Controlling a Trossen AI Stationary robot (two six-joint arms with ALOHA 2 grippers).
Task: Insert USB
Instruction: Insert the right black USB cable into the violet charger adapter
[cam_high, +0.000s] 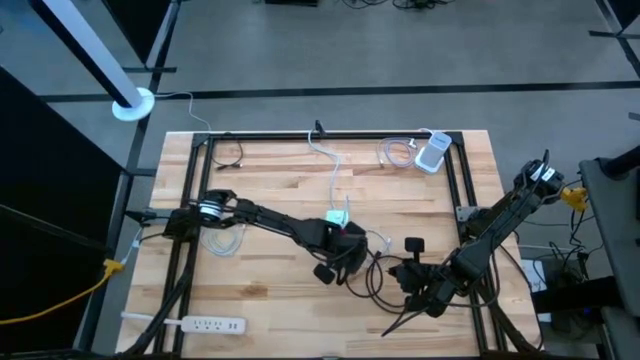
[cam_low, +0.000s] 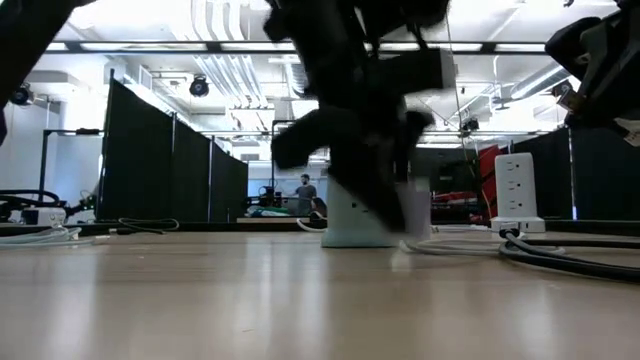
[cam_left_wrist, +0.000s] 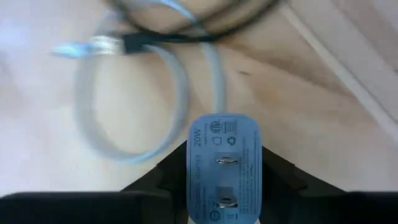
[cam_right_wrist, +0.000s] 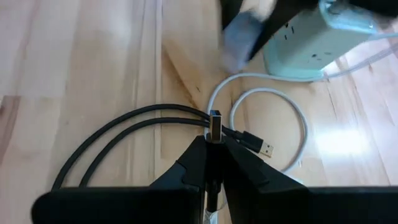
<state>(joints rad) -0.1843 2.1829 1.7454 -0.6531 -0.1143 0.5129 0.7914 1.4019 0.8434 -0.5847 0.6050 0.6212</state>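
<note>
My left gripper (cam_high: 345, 250) is at mid-table, slanting down, closed around a white wall charger (cam_left_wrist: 224, 165) whose two-pronged face looks back at the wrist camera. My right gripper (cam_high: 408, 272), a little toward the table's right, is shut on a black USB plug (cam_right_wrist: 215, 124), whose metal tip stands out past the fingertips. The plug's black cable (cam_right_wrist: 124, 134) lies in loops on the wood. A white cable (cam_right_wrist: 292, 118) with a loose USB plug (cam_right_wrist: 266, 149) is coiled on the table between the two grippers. My left gripper pinches the charger by its two opposite side walls (cam_left_wrist: 189, 168), one finger (cam_left_wrist: 165, 177) on each, coming from above at a slant. The pronged end faces the wrist. Whether the far end touches the table is hidden by the charger itself. My right gripper pinches the black USB plug's body (cam_right_wrist: 215, 138) between its two fingers, which lie along it. The metal end (cam_right_wrist: 215, 118) pokes out beyond the fingertips, slanting down toward the table. The plug is clear of the wood and its cable trails onto the table.
A pale green-white power cube (cam_high: 338, 216) stands on the table just beyond my left gripper. A white power strip (cam_high: 205, 323) lies near the front left, another white block with cables (cam_high: 432, 152) at the far right. A black frame (cam_high: 300, 136) borders the wooden table.
</note>
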